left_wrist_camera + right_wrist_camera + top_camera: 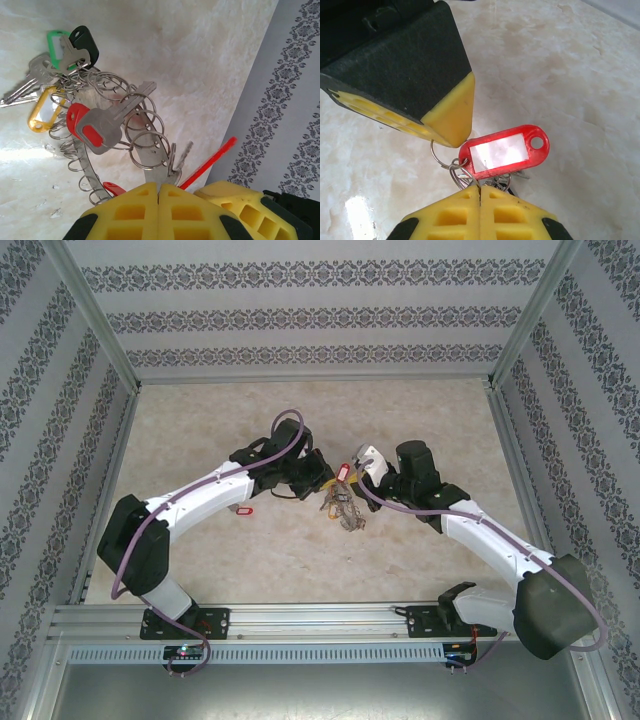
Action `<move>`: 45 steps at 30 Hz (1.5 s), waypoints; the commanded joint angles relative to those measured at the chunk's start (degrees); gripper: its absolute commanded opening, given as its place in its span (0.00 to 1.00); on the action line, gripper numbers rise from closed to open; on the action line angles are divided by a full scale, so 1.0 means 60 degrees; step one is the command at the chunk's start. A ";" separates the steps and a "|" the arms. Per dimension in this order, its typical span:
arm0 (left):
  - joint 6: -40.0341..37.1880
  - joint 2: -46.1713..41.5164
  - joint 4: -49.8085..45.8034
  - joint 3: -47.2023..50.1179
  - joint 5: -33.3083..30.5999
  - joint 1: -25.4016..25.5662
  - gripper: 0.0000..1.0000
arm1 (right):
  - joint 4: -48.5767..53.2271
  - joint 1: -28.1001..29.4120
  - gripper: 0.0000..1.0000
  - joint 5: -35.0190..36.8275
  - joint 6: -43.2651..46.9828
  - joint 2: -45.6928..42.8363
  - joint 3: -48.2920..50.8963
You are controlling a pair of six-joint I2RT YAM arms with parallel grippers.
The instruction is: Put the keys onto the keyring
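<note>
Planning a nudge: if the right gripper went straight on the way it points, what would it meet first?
Probably the red tag, right ahead of the right gripper's shut tips; the left gripper sits just beside that line.

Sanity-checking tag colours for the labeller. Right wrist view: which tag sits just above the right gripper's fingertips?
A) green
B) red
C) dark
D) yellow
B: a red tag with a white label lies just above the shut right gripper, and its wire rings run into the seam between the fingers.
</note>
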State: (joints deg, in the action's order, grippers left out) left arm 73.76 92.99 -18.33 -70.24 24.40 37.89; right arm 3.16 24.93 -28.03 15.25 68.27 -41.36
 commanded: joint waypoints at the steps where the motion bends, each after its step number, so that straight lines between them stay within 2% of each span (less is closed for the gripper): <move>1: -0.0189 0.0263 -0.0143 0.0242 0.0045 0.0072 0.07 | -0.0819 -0.0168 0.00 -0.0115 -0.0182 -0.0304 0.0016; 8: -0.0780 0.0037 -0.0196 0.0178 -0.0380 0.0017 0.24 | -0.1023 -0.0170 0.00 -0.0228 -0.0205 -0.0302 0.0184; 17: -0.1053 -0.0161 -0.0009 0.0393 -0.0043 -0.0282 0.32 | -0.1371 -0.0170 0.00 -0.0305 -0.0287 -0.0315 0.0403; 21: -0.1600 -0.0381 0.0182 0.0551 0.0017 -0.0504 0.34 | -0.1518 -0.0170 0.00 -0.0323 -0.0292 -0.0344 0.0505; 28: -0.3471 -0.1154 0.0624 0.0718 -0.0350 -0.0877 0.39 | -0.1638 -0.0185 0.00 -0.0409 -0.0285 -0.0291 0.0566; 31: -0.4030 -0.1195 0.0795 0.0655 0.0036 -0.0991 0.45 | -0.1740 -0.0199 0.00 -0.0441 -0.0285 -0.0289 0.0609; 36: -0.4966 -0.1173 0.1496 0.0712 0.0622 -0.1025 0.49 | -0.2023 -0.0196 0.00 -0.0609 -0.0285 -0.0342 0.0763; 42: -0.8084 -0.1028 0.3187 0.1028 0.2797 -0.1012 0.46 | -0.2129 -0.0200 0.00 -0.0763 -0.0258 -0.0383 0.0838; 45: -0.9503 -0.1121 0.4050 0.1641 0.2936 -0.1024 0.41 | -0.2127 -0.0214 0.00 -0.0848 -0.0198 -0.0391 0.0871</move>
State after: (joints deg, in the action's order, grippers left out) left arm 29.89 86.54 -1.85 -63.16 37.23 32.12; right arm -7.40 24.10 -30.94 14.68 66.96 -36.67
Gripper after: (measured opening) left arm 0.413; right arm 0.050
